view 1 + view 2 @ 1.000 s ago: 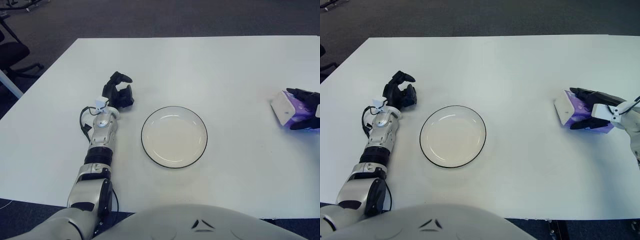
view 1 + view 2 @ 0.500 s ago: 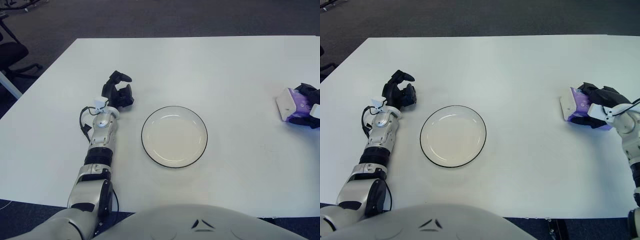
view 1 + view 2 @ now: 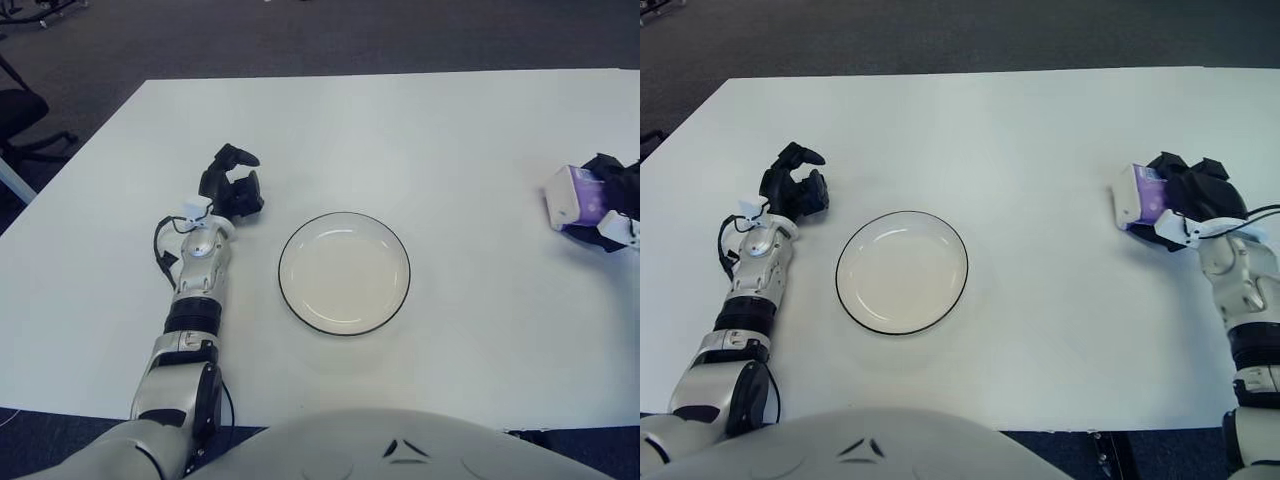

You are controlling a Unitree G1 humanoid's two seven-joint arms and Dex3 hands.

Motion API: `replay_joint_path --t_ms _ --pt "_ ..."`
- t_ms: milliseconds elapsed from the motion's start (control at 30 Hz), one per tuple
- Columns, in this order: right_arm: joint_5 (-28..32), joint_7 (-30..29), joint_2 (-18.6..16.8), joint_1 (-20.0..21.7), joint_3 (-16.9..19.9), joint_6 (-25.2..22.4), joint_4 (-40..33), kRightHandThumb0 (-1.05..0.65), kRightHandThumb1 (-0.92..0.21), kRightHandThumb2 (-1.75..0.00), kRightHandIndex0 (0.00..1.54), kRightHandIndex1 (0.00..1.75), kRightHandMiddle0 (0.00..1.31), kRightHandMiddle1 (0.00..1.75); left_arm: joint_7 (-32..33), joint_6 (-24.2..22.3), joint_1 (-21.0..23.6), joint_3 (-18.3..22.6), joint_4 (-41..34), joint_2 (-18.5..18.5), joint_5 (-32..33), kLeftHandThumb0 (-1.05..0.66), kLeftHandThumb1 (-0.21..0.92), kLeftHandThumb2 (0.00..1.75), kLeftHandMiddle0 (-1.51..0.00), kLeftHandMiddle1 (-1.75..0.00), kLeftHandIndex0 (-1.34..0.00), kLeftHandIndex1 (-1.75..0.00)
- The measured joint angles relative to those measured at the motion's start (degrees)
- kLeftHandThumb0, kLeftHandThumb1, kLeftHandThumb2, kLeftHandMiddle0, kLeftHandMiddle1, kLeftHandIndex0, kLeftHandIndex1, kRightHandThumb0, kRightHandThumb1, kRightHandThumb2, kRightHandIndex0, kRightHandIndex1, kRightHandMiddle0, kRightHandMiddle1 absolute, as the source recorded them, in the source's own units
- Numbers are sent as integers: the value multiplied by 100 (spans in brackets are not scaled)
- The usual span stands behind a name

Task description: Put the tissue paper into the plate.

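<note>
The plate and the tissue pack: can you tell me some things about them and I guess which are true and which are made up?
1. The plate has nothing in it. True.
2. The tissue pack lies in the plate. False: it is far to the plate's right, in the right hand.
3. The right hand's fingers are closed around the pack. True.
4. The left hand holds the plate. False: it shows beside the plate, on its left, holding nothing.
5. The plate has a dark rim. True.
</note>
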State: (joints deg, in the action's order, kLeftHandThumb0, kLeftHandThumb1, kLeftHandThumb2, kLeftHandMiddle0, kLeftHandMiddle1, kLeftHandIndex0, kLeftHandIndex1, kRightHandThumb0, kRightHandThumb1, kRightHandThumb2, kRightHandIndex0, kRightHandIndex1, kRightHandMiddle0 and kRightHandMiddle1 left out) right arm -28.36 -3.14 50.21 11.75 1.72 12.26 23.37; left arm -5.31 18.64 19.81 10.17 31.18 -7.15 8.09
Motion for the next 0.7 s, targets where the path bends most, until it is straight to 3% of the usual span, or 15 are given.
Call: replay_joint_path --t_ms 367,700 --pt "122 184 -880 181 -34 -660 -1149 52 -17 -149 72 175 97 175 7 0 0 -14 6 -4 -10 -46 38 124 -128 -175 -56 -175" --pt "491 339 -1573 796 -47 -996 -1363 53 -15 -151 74 175 100 175 9 1 52 -33 -1 52 -8 -46 38 124 -128 -175 -56 -175"
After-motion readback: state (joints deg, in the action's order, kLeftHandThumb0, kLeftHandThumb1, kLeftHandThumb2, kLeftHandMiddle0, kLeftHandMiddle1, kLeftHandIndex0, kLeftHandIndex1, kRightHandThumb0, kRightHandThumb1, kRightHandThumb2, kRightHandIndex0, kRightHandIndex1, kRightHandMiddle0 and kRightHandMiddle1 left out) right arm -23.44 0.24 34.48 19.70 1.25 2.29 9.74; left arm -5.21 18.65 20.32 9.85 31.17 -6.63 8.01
